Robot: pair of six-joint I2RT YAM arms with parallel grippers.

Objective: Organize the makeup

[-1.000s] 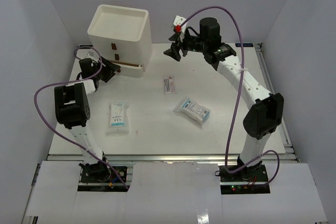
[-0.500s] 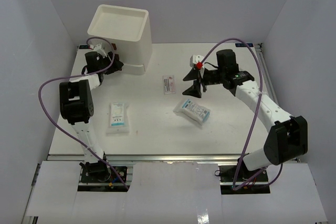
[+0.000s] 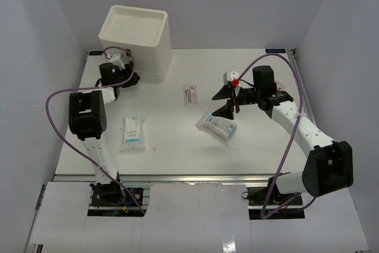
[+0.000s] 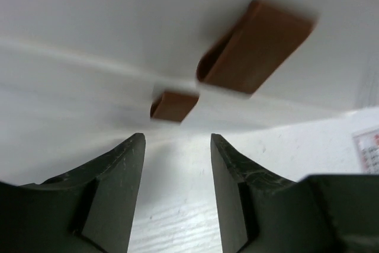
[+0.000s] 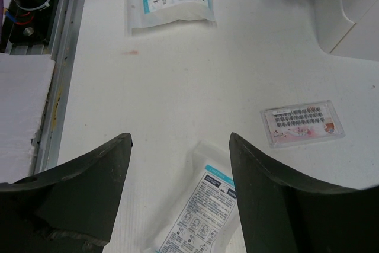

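Two flat white-blue sachet packs lie on the table: one at the left [image 3: 133,133], also in the right wrist view [image 5: 172,5], and one near the middle [image 3: 217,125], well below my right gripper [image 5: 207,211]. A small pink-white flat packet [image 3: 190,95] lies beyond them [image 5: 302,122]. My right gripper [image 3: 225,102] is open and empty, hovering high above the table near the middle sachet. My left gripper [image 3: 131,79] is open and empty, close in front of the white drawer box [image 3: 137,42], facing its brown handles [image 4: 254,45].
The white drawer box stands at the back left, its open top tray showing nothing inside. A metal rail [image 3: 308,99] runs along the table's right edge. Grey walls close in on both sides and behind.
My right arm has swung down from beside the drawer box to a spot still high above the table near the middle sachet. My left gripper has shifted slightly along the drawer box's front; the lower drawer now looks closed.
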